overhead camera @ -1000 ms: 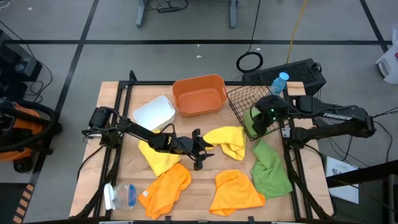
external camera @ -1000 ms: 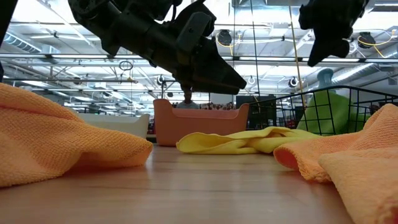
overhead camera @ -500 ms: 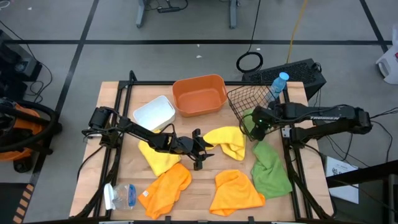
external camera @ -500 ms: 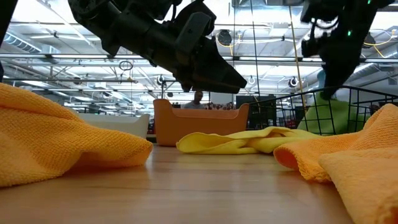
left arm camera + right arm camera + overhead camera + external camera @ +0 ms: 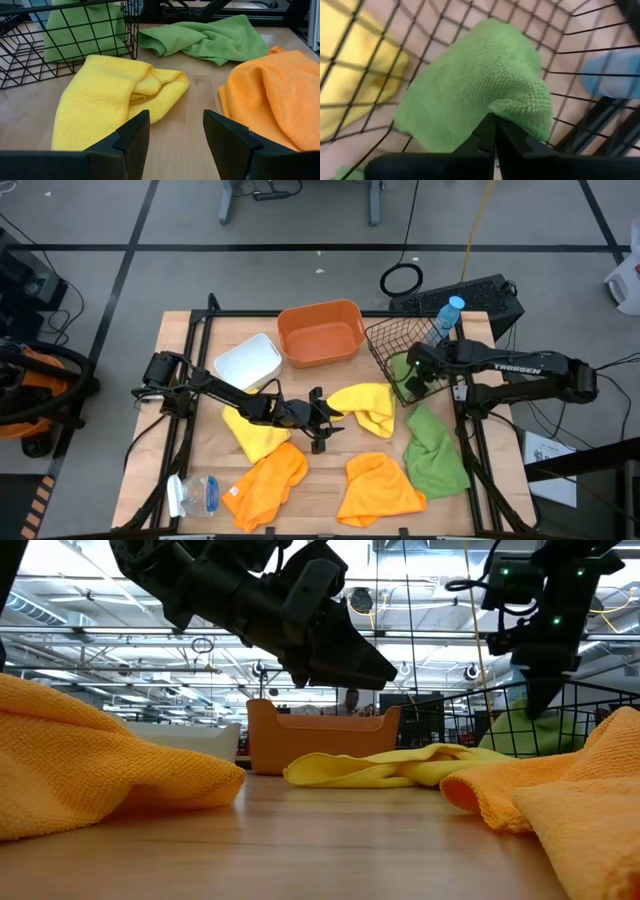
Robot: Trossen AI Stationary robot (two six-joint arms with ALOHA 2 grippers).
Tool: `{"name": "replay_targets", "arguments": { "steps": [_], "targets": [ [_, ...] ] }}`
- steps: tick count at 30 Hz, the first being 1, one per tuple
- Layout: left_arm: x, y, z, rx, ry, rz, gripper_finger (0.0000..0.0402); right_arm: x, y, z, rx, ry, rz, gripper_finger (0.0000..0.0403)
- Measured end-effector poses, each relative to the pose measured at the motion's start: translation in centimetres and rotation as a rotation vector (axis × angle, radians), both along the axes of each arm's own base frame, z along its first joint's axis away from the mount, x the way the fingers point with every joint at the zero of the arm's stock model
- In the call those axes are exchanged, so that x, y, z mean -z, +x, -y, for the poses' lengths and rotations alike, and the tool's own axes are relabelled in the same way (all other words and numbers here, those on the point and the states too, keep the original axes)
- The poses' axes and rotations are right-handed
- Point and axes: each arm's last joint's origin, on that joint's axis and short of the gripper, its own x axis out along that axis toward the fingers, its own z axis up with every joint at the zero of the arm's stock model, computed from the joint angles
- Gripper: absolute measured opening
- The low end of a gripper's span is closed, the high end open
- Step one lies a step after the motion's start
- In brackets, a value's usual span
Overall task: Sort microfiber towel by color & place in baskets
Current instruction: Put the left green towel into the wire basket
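My right gripper is down inside the black wire-mesh basket, shut on a green towel. My left gripper hovers open over the table's middle, beside a yellow towel that lies flat; it touches nothing. On the table also lie a second yellow towel, two orange towels and another green towel. The orange tub and the white tray stand at the far side. My right gripper pinches a raised fold of the green towel between its two shut fingers, coming from above and pointing down into the basket. The rest of the towel spreads below the fingers against the basket's mesh floor and wall.
A blue-capped clear bottle stands just behind the wire basket. A clear plastic packet lies at the near left corner. The dark frame rails run along the table's left and right sides. Bare wood shows between the towels at the centre.
My right gripper has moved down, from above the wire basket into the basket, and shut on the green towel there. The left arm has kept still.
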Motion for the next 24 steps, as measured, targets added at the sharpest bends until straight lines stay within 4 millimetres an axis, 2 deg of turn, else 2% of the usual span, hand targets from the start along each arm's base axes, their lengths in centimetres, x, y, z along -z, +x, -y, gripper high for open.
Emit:
{"name": "replay_targets", "arguments": {
  "steps": [6,13,19,24],
  "targets": [
    [0.0,0.0,0.0,0.0,0.0,0.0,0.0192,1.1,0.7,0.9,0.044,-0.025,0.041,0.0001],
    [0.0,0.0,0.1,0.002,0.001,-0.003,0.0192,2.2,1.0,1.6,0.074,0.003,-0.018,0.0],
    [0.1,-0.1,0.2,0.004,0.002,-0.007,0.0192,2.3,0.4,1.7,0.127,0.02,-0.069,0.0],
    [0.1,-0.1,0.1,0.004,0.003,-0.011,0.0192,0.9,0.1,1.5,0.166,0.023,-0.05,0.0017]
  ]
}}
